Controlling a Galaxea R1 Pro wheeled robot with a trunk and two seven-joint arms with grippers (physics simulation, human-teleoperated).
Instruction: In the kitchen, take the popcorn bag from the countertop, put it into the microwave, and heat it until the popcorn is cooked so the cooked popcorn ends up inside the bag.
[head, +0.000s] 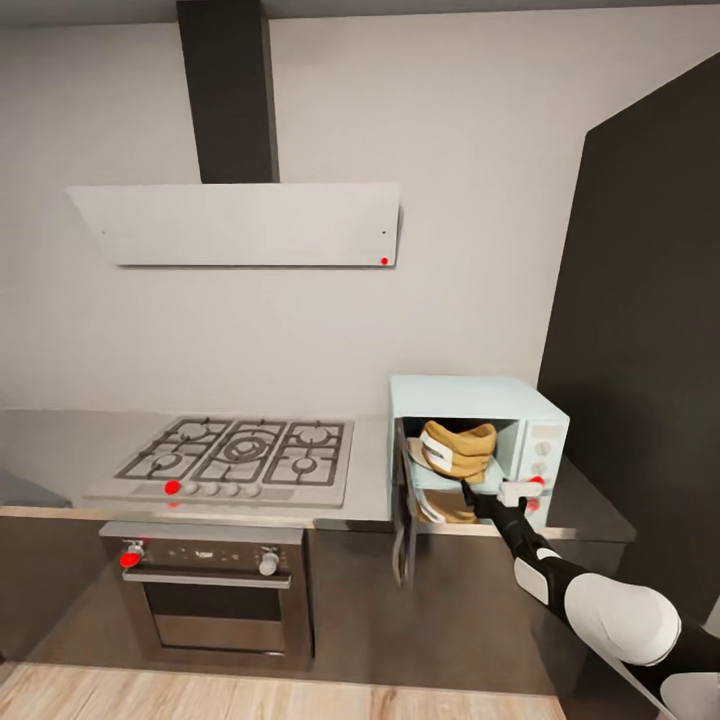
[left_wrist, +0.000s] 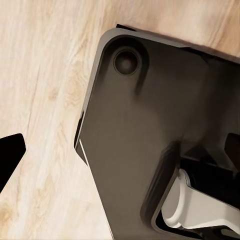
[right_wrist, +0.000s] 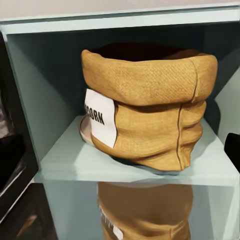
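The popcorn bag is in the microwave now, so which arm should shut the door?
Probably the right. The right gripper is at the microwave opening, near the open door, with the popcorn bag sitting inside. The left wrist view looks down at the wooden floor and the robot's base.

Tan popcorn bag (right_wrist: 150, 107) upright, prob. centered, inside open mint microwave (head: 478, 396) on countertop (head: 60, 440).
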